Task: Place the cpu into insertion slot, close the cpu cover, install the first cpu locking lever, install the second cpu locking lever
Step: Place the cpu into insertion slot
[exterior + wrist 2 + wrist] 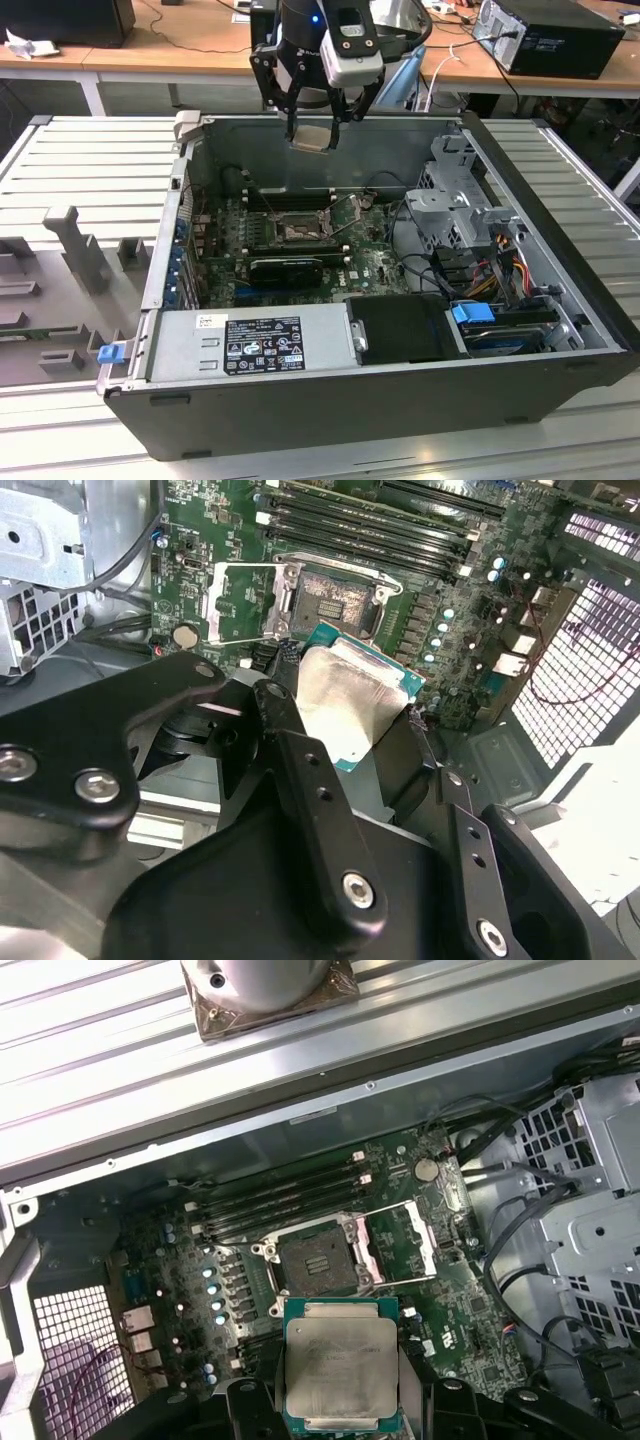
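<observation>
- cpu (pixel 342 1360): clamped by 2 opposite edges, metal face toward the wrist, roughly level. In the exterior view it shows against the far wall of the case (pixel 300 410), just below the rim and well apart from the board (pixel 372 262).
- Gripper (pixel 316 122): fingers (pixel 300 760) wide apart, holding the cpu — nothing else touched.
- Slot (pixel 312 1265): bare, pin field exposed, no chip in it. In the first wrist view it lies just beyond the held cpu, but the exterior view shows a clear height gap between them.
- Cover (pixel 432 1240): swung back off the slot and lying to one side, window frame over the board.
- Levers: thin rods near the slot look unlatched; detail too fine to say more.
- Progress, my reading: cpu picked and carried toward the case — step 1 of 4 under way, not finished. Left: seating the chip, shutting the cover, latching the 2 levers.
</observation>
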You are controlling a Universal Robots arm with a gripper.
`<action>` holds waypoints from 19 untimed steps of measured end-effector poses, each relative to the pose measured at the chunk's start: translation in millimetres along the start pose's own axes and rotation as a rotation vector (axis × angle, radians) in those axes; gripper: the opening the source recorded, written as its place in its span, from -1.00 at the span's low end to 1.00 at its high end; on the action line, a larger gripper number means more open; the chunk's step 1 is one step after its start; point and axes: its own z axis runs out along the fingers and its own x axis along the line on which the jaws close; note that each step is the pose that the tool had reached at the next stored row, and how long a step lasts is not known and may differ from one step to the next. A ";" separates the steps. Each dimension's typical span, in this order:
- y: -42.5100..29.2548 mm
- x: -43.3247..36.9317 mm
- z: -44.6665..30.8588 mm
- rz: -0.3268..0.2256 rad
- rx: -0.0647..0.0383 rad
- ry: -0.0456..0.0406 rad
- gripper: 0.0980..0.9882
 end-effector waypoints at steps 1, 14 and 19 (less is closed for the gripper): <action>0.0 0.0 0.0 0.003 0.000 -0.0003 0.00; 0.0 0.0 0.0 0.041 -0.001 -0.0036 0.00; 0.0 0.0 0.0 0.055 -0.001 -0.0049 0.00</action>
